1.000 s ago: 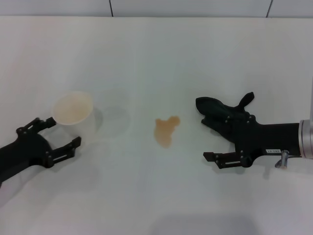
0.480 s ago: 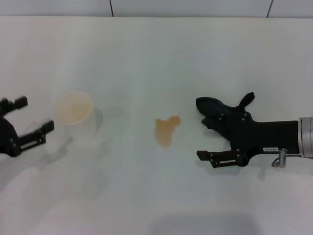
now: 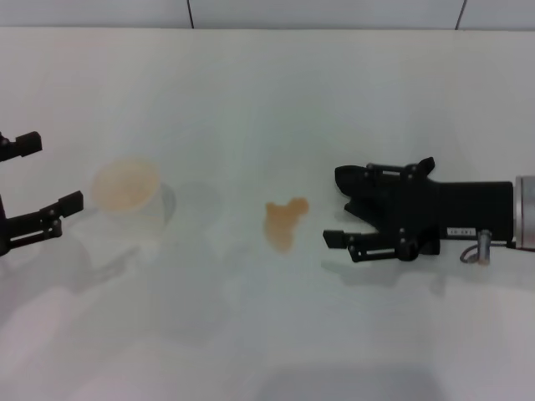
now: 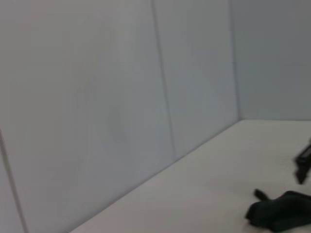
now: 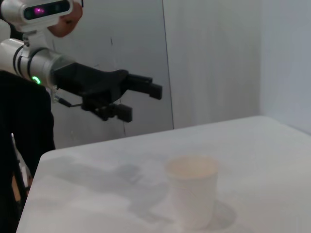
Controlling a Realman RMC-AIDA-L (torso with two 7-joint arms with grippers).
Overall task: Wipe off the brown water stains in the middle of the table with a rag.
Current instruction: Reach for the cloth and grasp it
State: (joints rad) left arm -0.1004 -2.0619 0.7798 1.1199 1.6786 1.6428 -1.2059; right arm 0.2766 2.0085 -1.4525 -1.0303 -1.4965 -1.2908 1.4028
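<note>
The brown water stains (image 3: 284,222) form a small orange-brown blotch in the middle of the white table (image 3: 267,92). The black rag (image 3: 351,180) lies right of the stain, its pointed corner (image 3: 426,164) sticking up; it also shows in the left wrist view (image 4: 279,213). My right gripper (image 3: 349,207) is open, its far finger over the rag and its near finger over the bare table beside it. My left gripper (image 3: 46,174) is open and empty at the far left, raised and clear of the cup; it also shows in the right wrist view (image 5: 141,102).
A white paper cup (image 3: 129,196) stands upright left of the stain, also in the right wrist view (image 5: 192,191). A grey panelled wall (image 4: 121,97) runs along the table's far edge.
My left gripper has drawn back from the cup to the far left and risen. My right gripper has shifted left over the rag, toward the stain.
</note>
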